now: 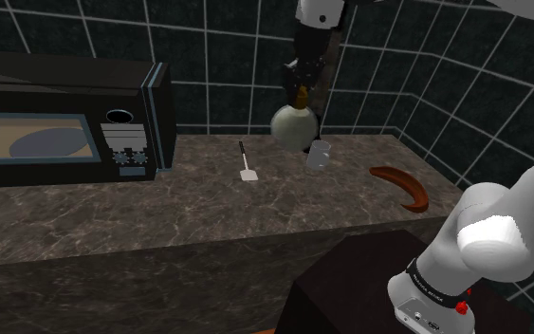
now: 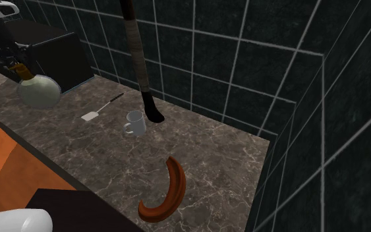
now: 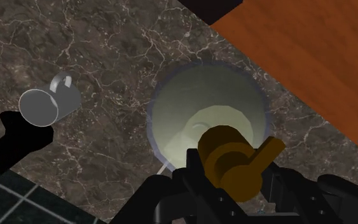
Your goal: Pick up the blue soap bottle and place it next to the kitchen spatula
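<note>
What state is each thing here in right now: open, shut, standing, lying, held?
Soap bottle: held upright by its pump top, lifted above the counter.
Tool: shut on the pump top.
Spatula: lying flat on the counter.
Mug: standing upright, looks empty.
Microwave: door shut.
Curved reddish-brown thing: lying flat on the counter.

Microwave (image 1: 61, 119), mug (image 1: 318, 157) and curved brown object (image 1: 402, 187) sit on counter (image 1: 160, 209).
</note>
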{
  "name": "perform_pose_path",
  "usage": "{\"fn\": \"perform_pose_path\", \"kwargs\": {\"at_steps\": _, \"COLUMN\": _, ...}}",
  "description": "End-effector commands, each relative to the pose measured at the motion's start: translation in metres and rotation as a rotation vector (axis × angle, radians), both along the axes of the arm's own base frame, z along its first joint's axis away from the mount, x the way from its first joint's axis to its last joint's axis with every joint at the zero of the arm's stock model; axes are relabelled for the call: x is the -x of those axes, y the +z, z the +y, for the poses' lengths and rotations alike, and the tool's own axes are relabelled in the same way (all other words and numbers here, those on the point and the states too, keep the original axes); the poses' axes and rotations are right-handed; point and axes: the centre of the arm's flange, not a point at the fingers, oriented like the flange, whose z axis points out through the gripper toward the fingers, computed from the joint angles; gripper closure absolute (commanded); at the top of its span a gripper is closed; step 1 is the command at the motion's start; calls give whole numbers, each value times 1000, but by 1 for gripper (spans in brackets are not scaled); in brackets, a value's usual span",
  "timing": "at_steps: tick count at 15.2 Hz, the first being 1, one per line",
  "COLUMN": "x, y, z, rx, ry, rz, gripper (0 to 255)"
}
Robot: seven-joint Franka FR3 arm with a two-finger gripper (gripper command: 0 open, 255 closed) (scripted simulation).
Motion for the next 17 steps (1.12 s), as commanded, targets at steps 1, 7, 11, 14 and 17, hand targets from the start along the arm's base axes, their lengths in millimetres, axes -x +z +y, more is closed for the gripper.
{"fn": "perform_pose_path", "kwargs": {"at_steps": 1, "x": 3, "y": -4, "z": 10, "rx": -1, "ry": -2, "rz": -1, "gripper": 255}}
{"fn": "perform_pose_path", "kwargs": {"at_steps": 7, "x": 3, "y": -35, "z": 10, "rx": -1, "ry": -2, "rz": -1, "gripper": 255}}
{"fn": "perform_pose_path", "kwargs": {"at_steps": 11, "x": 3, "y": -57, "z": 10, "rx": -1, "ry": -2, "rz": -1, "gripper": 255}}
{"fn": "perform_pose_path", "kwargs": {"at_steps": 14, "x": 3, "y": -72, "z": 10, "rx": -1, "ry": -2, "rz": -1, "gripper": 255}}
{"fn": "perform_pose_path", "kwargs": {"at_steps": 17, "x": 3, "y": -88, "z": 10, "rx": -1, "ry": -2, "rz": -1, "gripper": 255}}
